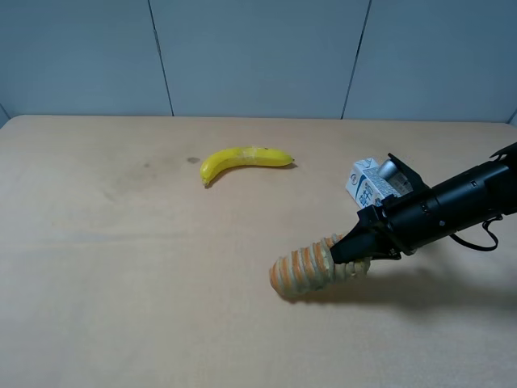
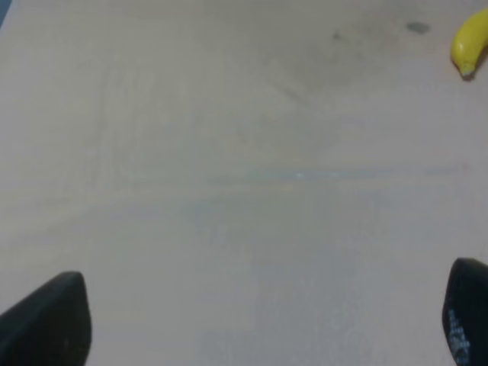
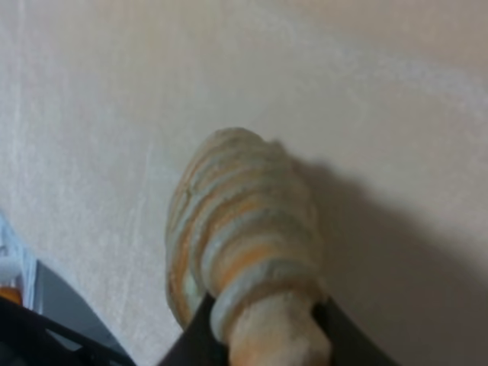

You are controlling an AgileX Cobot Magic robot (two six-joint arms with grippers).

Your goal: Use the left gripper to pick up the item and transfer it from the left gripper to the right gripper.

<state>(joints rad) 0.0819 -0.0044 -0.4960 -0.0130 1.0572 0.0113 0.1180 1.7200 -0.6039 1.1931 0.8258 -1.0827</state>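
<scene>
Right arm (image 1: 452, 202) reaching in from right edge, sloping down toward desk (image 1: 121, 291). Right end effector (image 1: 349, 249) clamping narrow end of item (image 1: 309, 268), fingers (image 3: 191, 347) pressing on either side. Item projecting forward from end effector, low over desk, casting shadow. Item showing ribbed cylinder form, tan and orange rings. Left end effector (image 2: 255, 320) standing wide open, holding nothing. Yellow banana (image 1: 245, 158) lying well apart from item; carton (image 1: 365, 184) sitting just behind right arm.

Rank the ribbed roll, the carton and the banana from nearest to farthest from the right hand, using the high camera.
1. The ribbed roll: held in the right hand, near the front.
2. The carton: just behind the hand, right side.
3. The banana: farthest, back left of centre.
</scene>
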